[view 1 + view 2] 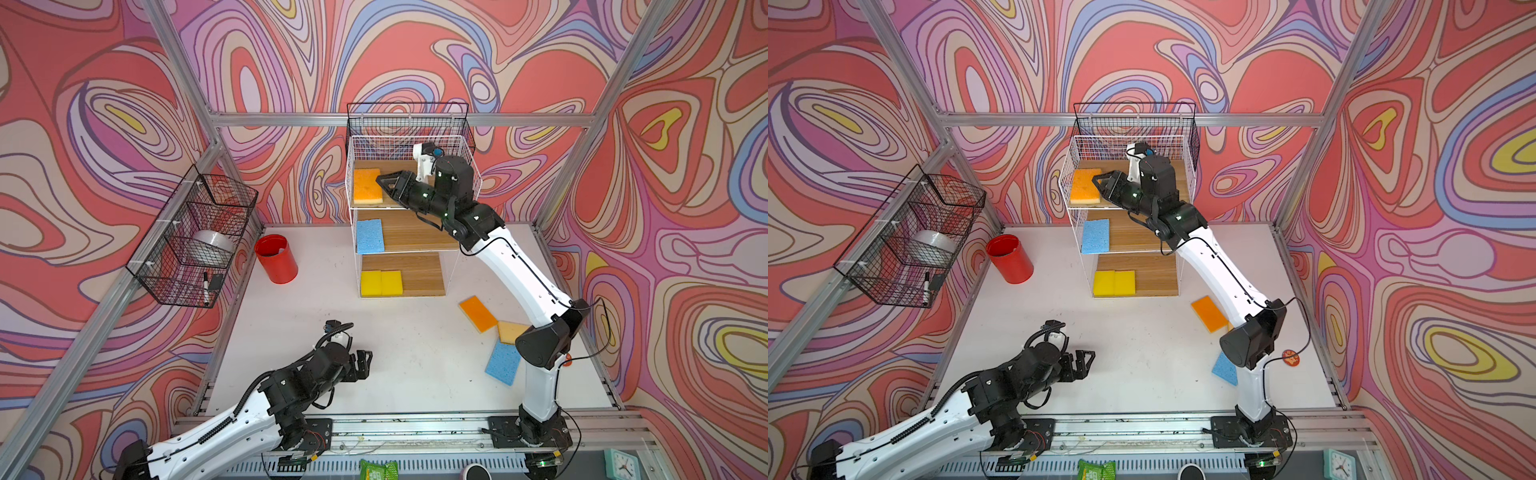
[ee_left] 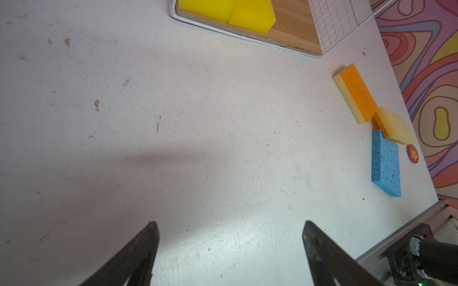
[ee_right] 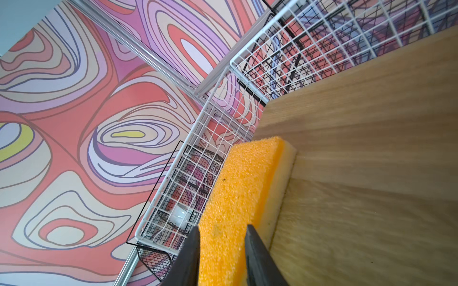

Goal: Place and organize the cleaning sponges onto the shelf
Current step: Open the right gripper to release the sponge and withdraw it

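White bench point(image 1: 395, 365), wire shelf point(image 1: 415, 235): right tool point(image 1: 379, 180) slightly parted at top-tier orange sponge point(image 1: 366, 185), hold unclear; left tool point(image 2: 230, 222) wide open, empty

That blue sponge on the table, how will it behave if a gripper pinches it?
The blue sponge looks porous, so probably light and squashy under a pinch. Its pitted surface should grip rather than slip. Flat and boxy, it will likely slide, not roll.
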Action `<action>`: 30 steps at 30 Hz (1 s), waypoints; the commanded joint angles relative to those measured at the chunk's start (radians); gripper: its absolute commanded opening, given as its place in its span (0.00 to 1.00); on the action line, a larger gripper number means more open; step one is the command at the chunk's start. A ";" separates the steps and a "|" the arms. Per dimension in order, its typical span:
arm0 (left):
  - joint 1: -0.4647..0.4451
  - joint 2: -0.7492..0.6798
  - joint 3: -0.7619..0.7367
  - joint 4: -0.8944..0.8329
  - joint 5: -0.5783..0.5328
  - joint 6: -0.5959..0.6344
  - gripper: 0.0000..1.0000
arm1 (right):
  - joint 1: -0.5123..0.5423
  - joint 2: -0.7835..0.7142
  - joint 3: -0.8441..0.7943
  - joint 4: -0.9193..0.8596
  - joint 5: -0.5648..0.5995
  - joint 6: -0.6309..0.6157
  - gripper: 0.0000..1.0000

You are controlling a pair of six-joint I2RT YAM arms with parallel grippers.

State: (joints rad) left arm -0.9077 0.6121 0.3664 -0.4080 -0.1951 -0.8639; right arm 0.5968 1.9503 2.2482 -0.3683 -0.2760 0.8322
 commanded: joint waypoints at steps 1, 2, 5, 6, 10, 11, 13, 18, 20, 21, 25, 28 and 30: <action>0.012 0.002 0.009 -0.007 -0.012 0.005 0.92 | -0.003 -0.011 -0.036 -0.010 -0.009 -0.013 0.32; 0.012 0.002 0.009 -0.007 -0.012 0.003 0.92 | -0.003 -0.006 -0.032 -0.008 -0.020 -0.012 0.32; 0.013 0.002 0.007 -0.006 -0.012 0.002 0.92 | -0.003 0.007 -0.014 -0.008 -0.045 -0.012 0.33; 0.012 0.003 0.007 -0.005 -0.011 0.000 0.92 | -0.003 0.012 -0.009 -0.006 -0.053 -0.009 0.33; 0.012 0.002 0.007 -0.009 -0.012 -0.001 0.92 | -0.001 0.032 0.004 0.011 -0.084 0.005 0.34; 0.013 0.002 0.008 -0.011 -0.012 -0.001 0.92 | 0.001 0.035 0.008 0.009 -0.084 0.005 0.34; 0.013 -0.001 0.008 -0.012 -0.013 -0.001 0.92 | 0.002 0.037 0.010 0.011 -0.083 0.004 0.34; 0.012 -0.006 0.004 -0.015 -0.013 -0.004 0.92 | 0.005 0.041 0.016 0.012 -0.081 0.001 0.34; 0.012 -0.006 0.004 -0.017 -0.015 -0.004 0.92 | 0.005 0.039 0.016 0.003 -0.072 -0.003 0.34; 0.012 -0.007 0.005 -0.020 -0.015 -0.004 0.92 | 0.005 0.037 0.014 -0.002 -0.064 -0.006 0.34; 0.013 -0.025 0.013 -0.041 -0.017 -0.004 0.92 | 0.005 -0.008 -0.008 -0.014 -0.035 -0.032 0.37; 0.013 -0.055 0.027 -0.079 -0.031 0.003 0.92 | 0.006 -0.076 -0.047 -0.009 -0.024 -0.059 0.40; 0.013 -0.070 0.037 -0.102 -0.041 0.011 0.92 | 0.006 -0.130 -0.091 0.004 -0.024 -0.067 0.40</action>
State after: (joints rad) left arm -0.9077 0.5640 0.3691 -0.4461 -0.2035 -0.8639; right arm 0.6029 1.9083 2.1914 -0.3546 -0.3218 0.8028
